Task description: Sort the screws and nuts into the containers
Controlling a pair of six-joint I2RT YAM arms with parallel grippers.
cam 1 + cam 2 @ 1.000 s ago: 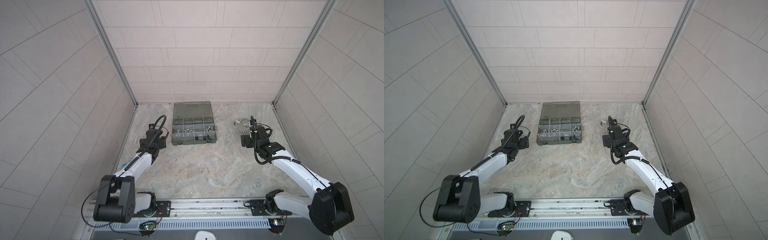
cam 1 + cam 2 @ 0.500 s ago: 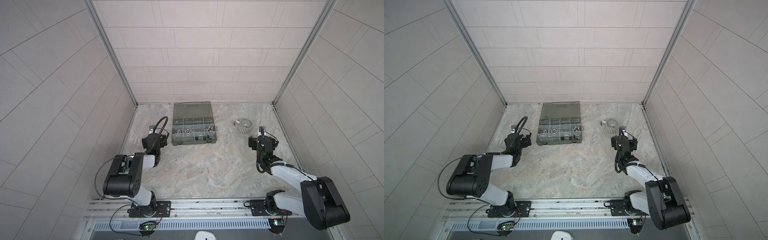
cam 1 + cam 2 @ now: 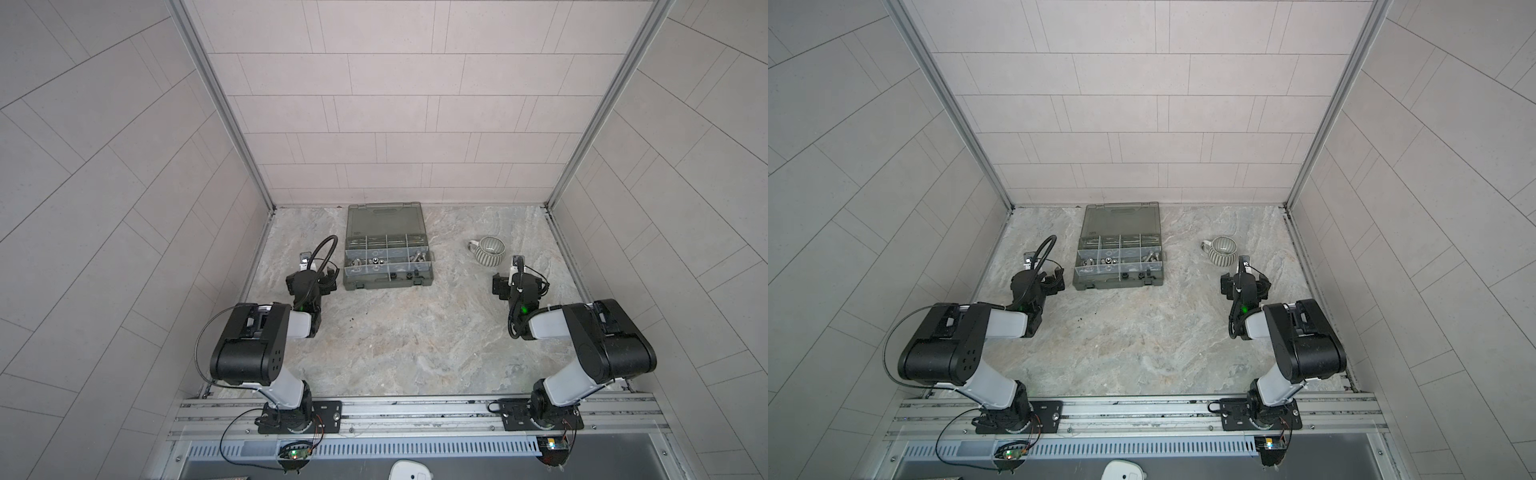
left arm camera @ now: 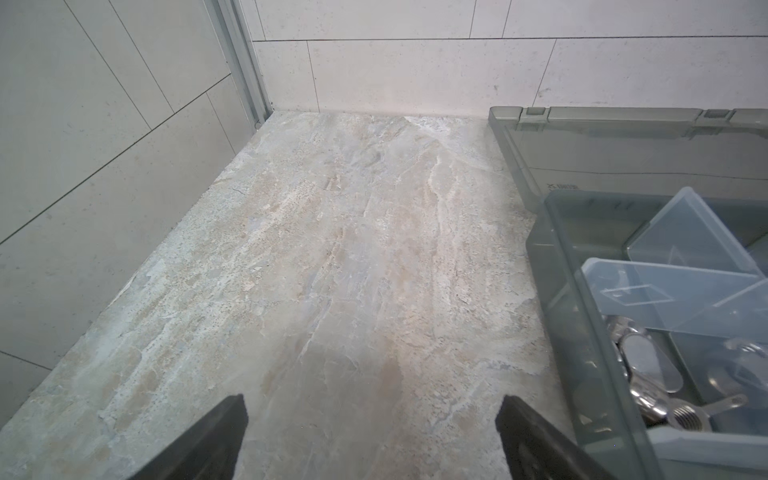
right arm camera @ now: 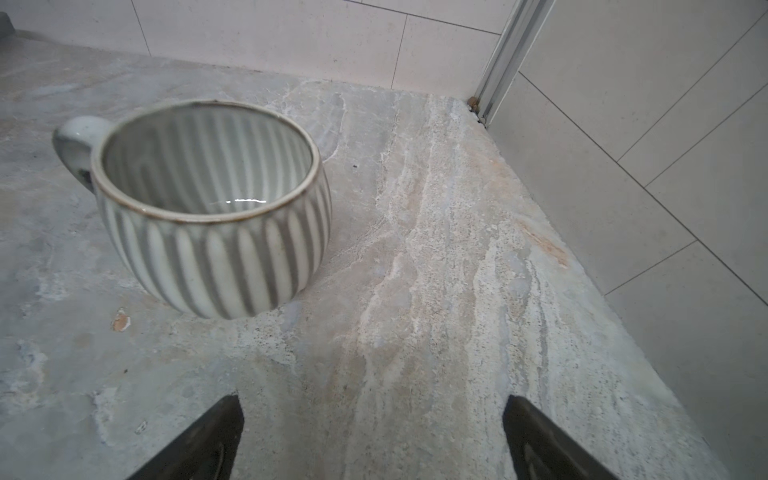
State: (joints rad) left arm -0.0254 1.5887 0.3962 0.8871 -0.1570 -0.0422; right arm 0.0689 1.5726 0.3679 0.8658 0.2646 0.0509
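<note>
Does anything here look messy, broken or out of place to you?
Mostly tidy. In the left wrist view, clear dividers in the organizer case sit slanted rather than square, as if loose. A few dark specks lie on the table before the case, too small to identify. The striped mug stands upright.

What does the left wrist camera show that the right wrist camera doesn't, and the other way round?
Only the left wrist view shows the open organizer case, with clear dividers and silver wing nuts in a compartment. Only the right wrist view shows the striped mug, standing upright. Both show the stone-patterned tabletop, tiled walls, and an open pincer with nothing between its tips: the left pincer in the left wrist view, the right pincer in the right wrist view.
</note>
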